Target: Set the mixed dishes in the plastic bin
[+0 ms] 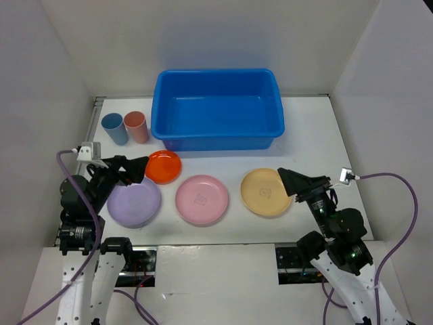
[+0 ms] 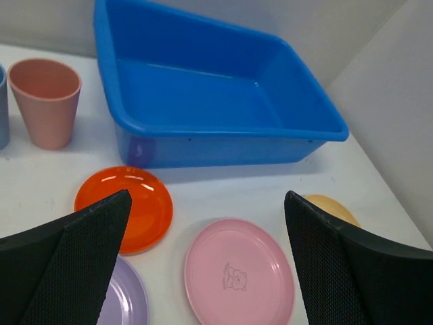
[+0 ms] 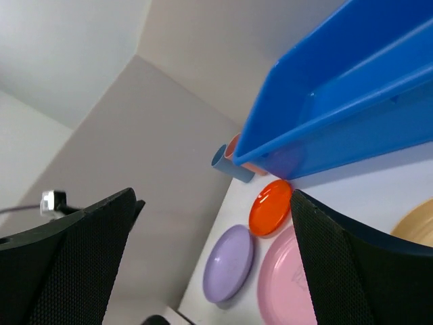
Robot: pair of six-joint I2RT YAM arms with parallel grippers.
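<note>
Orange plate (image 1: 163,166) lies just ahead of L hand (image 1: 143,168), spread wide.

Smooth moulded plastic on the blue bin (image 1: 216,108), semi-gloss, soft sheen along the rim. Glossiest finish on the orange plate (image 1: 163,166), with bright highlights in the well. Smooth satin plastic on the pink plate (image 1: 201,199), yellow plate (image 1: 265,191) and lavender plate (image 1: 134,202). Matt plastic on the salmon cup (image 1: 136,126) and blue cup (image 1: 114,128). White, matt, smooth bench (image 1: 223,162). Matt black fingers (image 2: 74,271) on the left end effector (image 2: 206,196), inner faces finely mesh-textured; same on the right end effector (image 3: 210,196).
</note>
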